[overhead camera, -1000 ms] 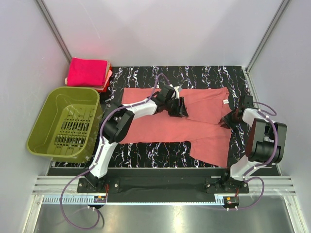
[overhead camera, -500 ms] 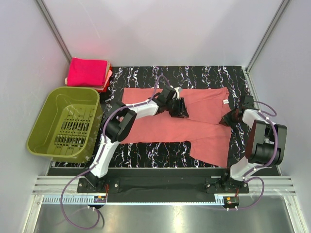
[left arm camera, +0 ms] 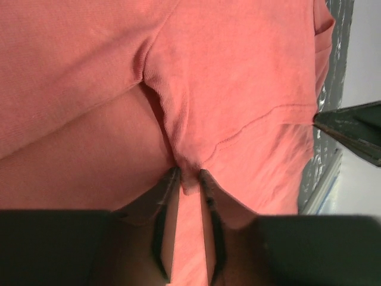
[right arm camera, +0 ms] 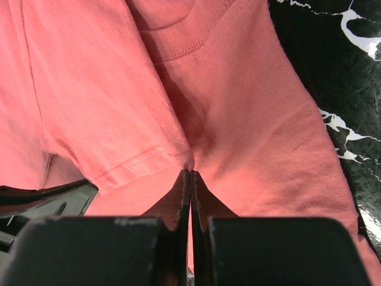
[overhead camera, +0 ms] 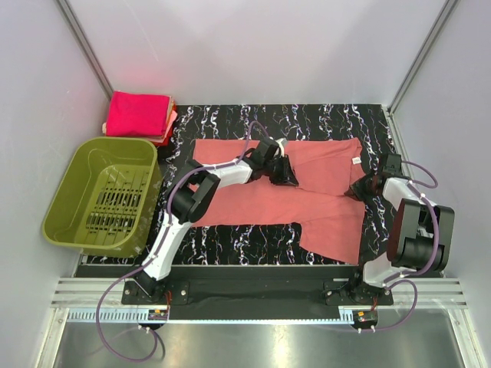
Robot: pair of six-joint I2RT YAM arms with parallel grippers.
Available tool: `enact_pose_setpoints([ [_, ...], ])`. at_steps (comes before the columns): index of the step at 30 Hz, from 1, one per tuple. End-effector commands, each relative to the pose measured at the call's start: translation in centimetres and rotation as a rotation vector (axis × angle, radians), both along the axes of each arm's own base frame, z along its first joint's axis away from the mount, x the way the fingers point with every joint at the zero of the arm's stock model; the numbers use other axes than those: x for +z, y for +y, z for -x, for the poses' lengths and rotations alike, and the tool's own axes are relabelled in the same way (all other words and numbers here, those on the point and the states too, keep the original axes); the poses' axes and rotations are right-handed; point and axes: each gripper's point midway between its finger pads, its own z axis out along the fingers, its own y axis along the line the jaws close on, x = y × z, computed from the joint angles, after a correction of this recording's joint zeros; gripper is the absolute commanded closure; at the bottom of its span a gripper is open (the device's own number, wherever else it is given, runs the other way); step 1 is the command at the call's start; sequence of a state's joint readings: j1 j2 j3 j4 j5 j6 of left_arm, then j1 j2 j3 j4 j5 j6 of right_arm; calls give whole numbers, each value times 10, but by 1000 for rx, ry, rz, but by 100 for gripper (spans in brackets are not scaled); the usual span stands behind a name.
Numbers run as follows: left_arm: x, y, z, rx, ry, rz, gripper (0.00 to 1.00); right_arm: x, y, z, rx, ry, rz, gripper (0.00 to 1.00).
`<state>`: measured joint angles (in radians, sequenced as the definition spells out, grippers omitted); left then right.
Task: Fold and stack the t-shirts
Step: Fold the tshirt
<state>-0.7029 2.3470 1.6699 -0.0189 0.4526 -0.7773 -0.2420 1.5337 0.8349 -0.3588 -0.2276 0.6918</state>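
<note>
A large salmon t-shirt [overhead camera: 253, 203] lies spread flat on the black marbled mat [overhead camera: 322, 115]. My left gripper [overhead camera: 282, 175] is down on its middle near the far edge. In the left wrist view its jaws [left arm camera: 189, 179] are drawn in on a small raised fold of the salmon cloth [left arm camera: 238, 89]. My right gripper [overhead camera: 359, 188] sits at the shirt's right side. In the right wrist view it [right arm camera: 190, 173] is shut, with a pinch of the shirt [right arm camera: 89, 89] by a sleeve hem at its tips. Magenta folded t-shirts [overhead camera: 138, 113] are stacked at the far left corner.
An olive-green plastic basket [overhead camera: 77, 165] stands left of the mat, just in front of the folded stack. Grey walls close in the back and both sides. The arm bases and a metal rail run along the near edge.
The right gripper has closed on the shirt's cloth. The left jaws have narrowed around a fold of cloth, and the left elbow has shifted slightly.
</note>
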Motion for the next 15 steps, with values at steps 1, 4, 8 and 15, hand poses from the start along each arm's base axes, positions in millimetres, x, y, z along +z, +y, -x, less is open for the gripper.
enact_pose_setpoints([
  [1,26,-20,-8,-22,-46,96,83,18,3,-8,-7,-74,-2,100],
  [4,29,-21,-7,-32,-41,106,100,24,5,-6,-28,-98,-12,100],
  [8,34,-20,-8,-28,-41,97,100,34,10,-2,-68,-151,-25,100],
  [15,42,-15,-6,-36,-50,67,100,45,18,13,-145,-224,-2,100],
])
